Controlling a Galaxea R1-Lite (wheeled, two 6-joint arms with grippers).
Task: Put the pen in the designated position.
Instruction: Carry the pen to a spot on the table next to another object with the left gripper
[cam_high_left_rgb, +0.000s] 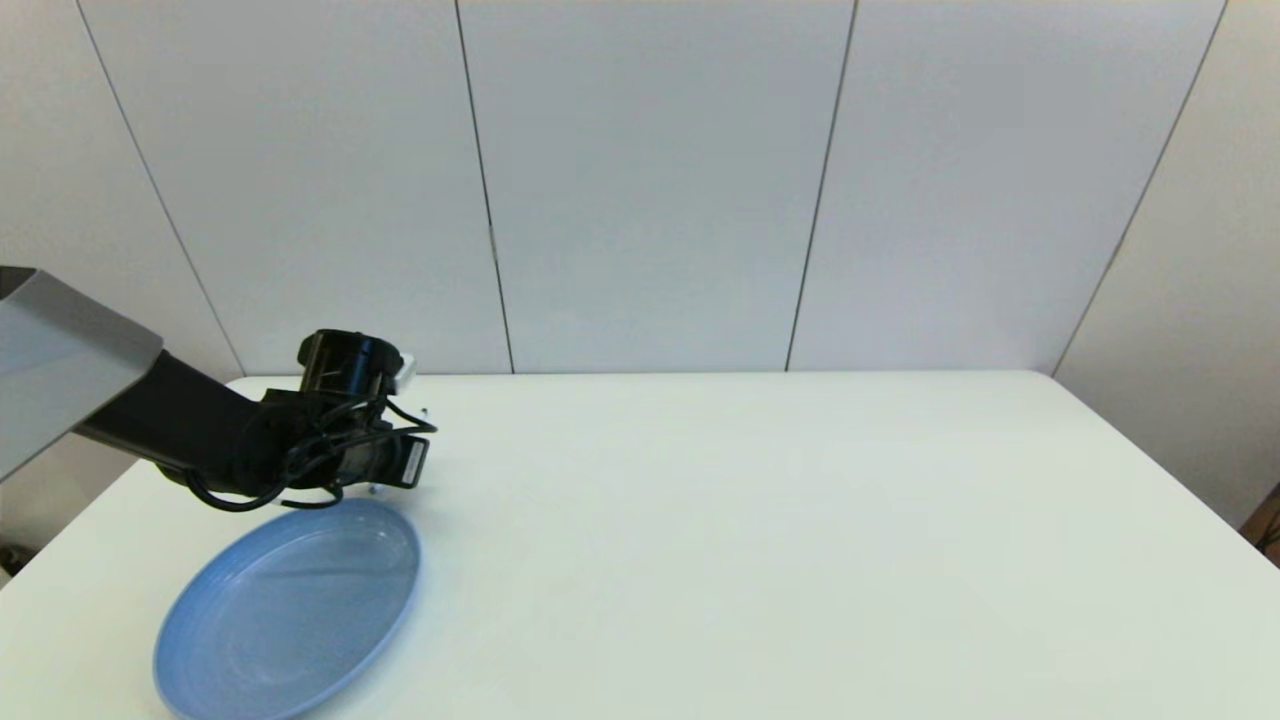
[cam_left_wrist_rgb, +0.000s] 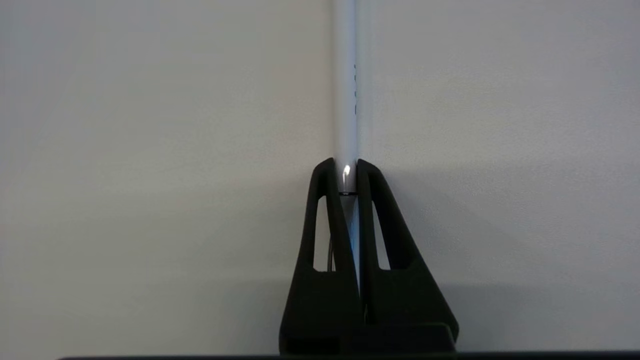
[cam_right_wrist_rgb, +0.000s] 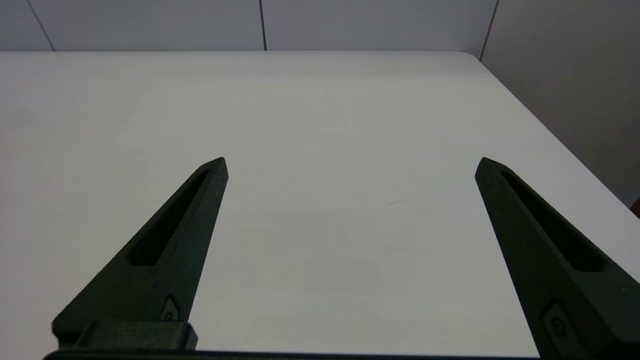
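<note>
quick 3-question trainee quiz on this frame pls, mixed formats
1. True or false: the left pincer is shut on the pen.
2. In the head view, the blue plate lies: A) at the table's right edge, B) just in front of the left arm's wrist, C) against the wall.
3. Fill in: the right pincer is ____, with bare table between its fingers.

Key: 1 true; 2 B; 3 open

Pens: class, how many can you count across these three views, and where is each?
1. The pen is clamped between the left gripper's fingers, over the table's far-left part, just beyond the blue plate. None shows elsewhere.
</note>
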